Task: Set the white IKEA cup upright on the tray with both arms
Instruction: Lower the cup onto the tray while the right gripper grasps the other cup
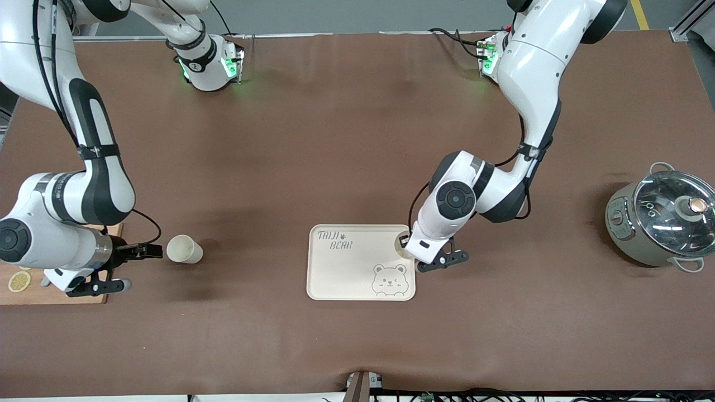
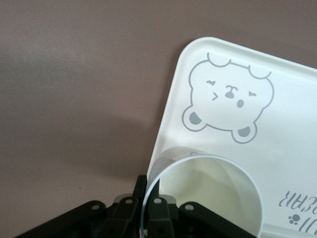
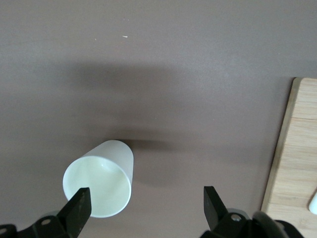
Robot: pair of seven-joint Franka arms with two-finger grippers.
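Note:
The cream tray [image 1: 357, 273] with the bear drawing lies mid-table. One white cup [image 1: 401, 242] is held mouth up over the tray's corner toward the left arm's end, mostly hidden under the wrist. My left gripper [image 2: 147, 187] is shut on that cup's [image 2: 213, 193] rim, one finger inside the wall and one outside. A second white cup [image 1: 184, 249] stands on the bare table toward the right arm's end. My right gripper [image 1: 149, 251] is beside it, open, and the cup [image 3: 99, 181] sits just ahead of one fingertip [image 3: 79, 206], outside the gap.
A wooden cutting board [image 1: 61, 290] with a lemon slice [image 1: 19, 281] lies under the right arm's wrist. A grey pot with a glass lid [image 1: 662, 220] stands near the left arm's end of the table.

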